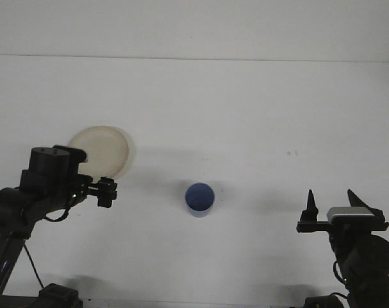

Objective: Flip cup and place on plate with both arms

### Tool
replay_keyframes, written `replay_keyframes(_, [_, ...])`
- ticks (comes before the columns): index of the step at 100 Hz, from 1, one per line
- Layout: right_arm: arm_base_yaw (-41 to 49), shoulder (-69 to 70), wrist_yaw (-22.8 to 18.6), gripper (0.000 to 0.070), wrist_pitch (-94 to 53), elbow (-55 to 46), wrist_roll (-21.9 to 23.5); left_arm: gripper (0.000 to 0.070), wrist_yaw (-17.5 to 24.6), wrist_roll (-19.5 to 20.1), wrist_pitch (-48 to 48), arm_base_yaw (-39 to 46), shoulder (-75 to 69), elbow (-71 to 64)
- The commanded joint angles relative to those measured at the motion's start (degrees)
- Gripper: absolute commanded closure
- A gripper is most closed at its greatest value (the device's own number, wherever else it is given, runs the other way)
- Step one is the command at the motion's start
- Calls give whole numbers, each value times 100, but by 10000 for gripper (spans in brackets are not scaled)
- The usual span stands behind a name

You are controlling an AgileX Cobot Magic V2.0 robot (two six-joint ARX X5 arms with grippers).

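Note:
A small blue cup (199, 199) stands on the white table near the middle, and I see a flat blue top; whether that is its base or its inside I cannot tell. A round cream plate (104, 151) lies at the left, its lower left part hidden by my left arm. My left gripper (105, 192) hovers just below the plate's right edge, well left of the cup, with its fingers edge-on. At the lower right my right gripper (331, 203) stands open, its two pointed fingers up and nothing between them.
The white table runs back to a wall edge (194, 58) at the top. Both arm bases sit at the bottom corners.

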Motion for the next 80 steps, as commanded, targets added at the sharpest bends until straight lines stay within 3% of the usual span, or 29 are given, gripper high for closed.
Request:
replay_keyframes(1, [2,2,11,98,85,11,-22,222,20,-153,17,-280,308,297])
replay_keyframes(45, [2,2,11,99,85,11,-22,223,-37,-442,238,-2083,2286,1423])
replay_keyframes(80, [2,2,7,98,81,13,-2,224,-92,-479,614,-2693,3272,1620])
